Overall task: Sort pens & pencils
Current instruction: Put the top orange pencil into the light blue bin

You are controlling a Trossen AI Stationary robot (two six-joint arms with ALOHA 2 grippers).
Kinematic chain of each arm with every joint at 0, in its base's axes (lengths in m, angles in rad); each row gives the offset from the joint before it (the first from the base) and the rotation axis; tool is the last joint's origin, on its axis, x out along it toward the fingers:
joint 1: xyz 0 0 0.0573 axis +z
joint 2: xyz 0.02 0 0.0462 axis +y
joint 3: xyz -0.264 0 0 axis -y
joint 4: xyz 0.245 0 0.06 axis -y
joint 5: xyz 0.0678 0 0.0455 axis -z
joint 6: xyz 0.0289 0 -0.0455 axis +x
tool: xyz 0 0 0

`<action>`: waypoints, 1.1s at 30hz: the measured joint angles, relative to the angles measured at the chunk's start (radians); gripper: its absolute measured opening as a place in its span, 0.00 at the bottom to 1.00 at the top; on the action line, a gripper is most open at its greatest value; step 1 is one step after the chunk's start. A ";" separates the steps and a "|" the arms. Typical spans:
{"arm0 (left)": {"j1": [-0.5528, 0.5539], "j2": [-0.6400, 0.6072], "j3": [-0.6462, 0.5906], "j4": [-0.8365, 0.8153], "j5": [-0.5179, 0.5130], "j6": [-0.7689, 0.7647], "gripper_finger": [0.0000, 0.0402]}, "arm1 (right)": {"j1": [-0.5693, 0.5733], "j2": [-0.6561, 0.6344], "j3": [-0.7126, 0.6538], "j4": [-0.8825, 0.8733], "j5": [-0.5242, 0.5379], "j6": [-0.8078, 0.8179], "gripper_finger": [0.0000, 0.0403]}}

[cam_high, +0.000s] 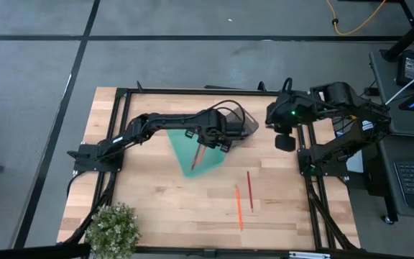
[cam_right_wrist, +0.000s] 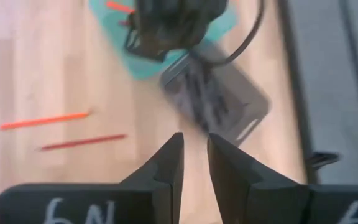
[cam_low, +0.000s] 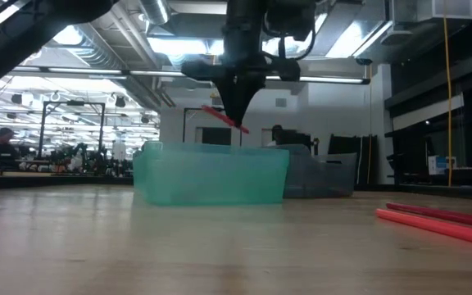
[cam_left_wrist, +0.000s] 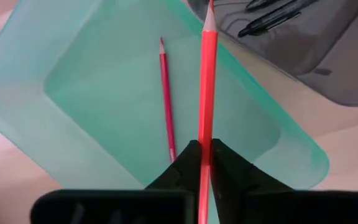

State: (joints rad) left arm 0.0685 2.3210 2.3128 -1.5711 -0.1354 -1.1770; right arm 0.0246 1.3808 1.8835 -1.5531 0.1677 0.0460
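Note:
My left gripper (cam_high: pixel 205 146) hangs over the green tray (cam_high: pixel 196 152), shut on an orange-red pencil (cam_left_wrist: pixel 206 87). A darker red pencil (cam_left_wrist: pixel 166 99) lies flat on the tray's floor. Black pens (cam_left_wrist: pixel 272 18) lie in the grey tray (cam_high: pixel 240 126) just beyond the green one. Two more pencils, one orange (cam_high: pixel 238 206) and one red (cam_high: pixel 249 190), lie flat on the table toward its near edge. My right gripper (cam_right_wrist: pixel 193 163) is moving, raised near the table's right edge, its fingers slightly apart and touching nothing. My left gripper pinches the orange-red pencil between its two fingers (cam_left_wrist: pixel 185 163), coming from above and pointing down. In the wrist view most of the pencil, with its sharpened tip (cam_left_wrist: pixel 209 14), reaches past the fingers. In the low view it is lifted clear above the green tray and tilted.
A potted plant (cam_high: pixel 112 229) stands at the table's near left corner. A black frame (cam_high: pixel 121 129) runs around the work area. Bare wood lies left of the green tray and between the trays and the loose pencils.

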 joint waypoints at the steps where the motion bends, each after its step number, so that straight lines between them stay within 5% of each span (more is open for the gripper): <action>1: -0.004 -0.006 -0.004 0.002 -0.001 -0.016 0.06 | 0.001 0.000 0.000 -0.013 -0.021 0.007 0.18; 13: -0.058 -0.150 -0.298 -0.003 0.061 -0.287 0.08 | 0.106 -0.006 -0.048 -0.018 -0.145 0.058 0.18; 33: 0.047 -0.040 -0.300 0.122 0.060 -0.166 0.10 | 0.138 -0.002 -0.140 -0.010 -0.144 0.057 0.18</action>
State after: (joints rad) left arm 0.1150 2.2809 2.0129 -1.4494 -0.0751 -1.3425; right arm 0.1623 1.3788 1.7435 -1.5629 0.0238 0.1029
